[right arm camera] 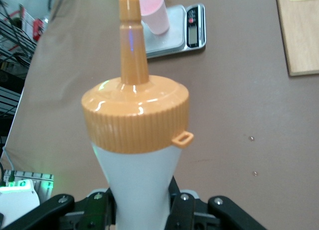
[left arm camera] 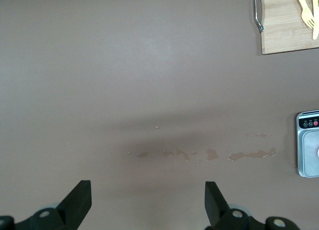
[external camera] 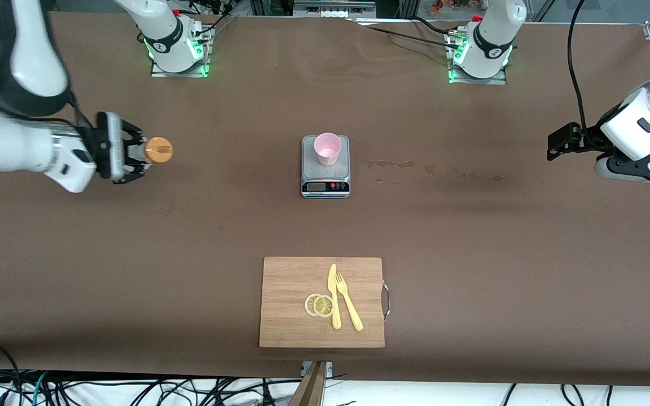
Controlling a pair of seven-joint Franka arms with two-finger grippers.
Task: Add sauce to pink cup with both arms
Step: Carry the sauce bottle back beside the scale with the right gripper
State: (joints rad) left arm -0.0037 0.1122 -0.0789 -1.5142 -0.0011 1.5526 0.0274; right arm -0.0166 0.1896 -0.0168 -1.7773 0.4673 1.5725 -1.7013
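The pink cup [external camera: 328, 148] stands upright on the grey scale [external camera: 325, 180] at mid-table; it also shows in the right wrist view [right arm camera: 155, 12]. My right gripper [external camera: 133, 151] is shut on the sauce bottle [external camera: 158, 150], held above the table toward the right arm's end. In the right wrist view the whitish body [right arm camera: 139, 185] sits between the fingers and the orange nozzle cap [right arm camera: 134, 108] points toward the cup. My left gripper [external camera: 559, 142] is open and empty, held above the table at the left arm's end, its fingers [left arm camera: 79, 200] spread wide.
A wooden cutting board [external camera: 302, 287] lies nearer the front camera than the scale, with two lemon slices [external camera: 319, 305], a yellow knife [external camera: 334, 296] and a yellow fork [external camera: 348, 301] on it. Dried spill stains [external camera: 392, 164] mark the table between the scale and the left gripper.
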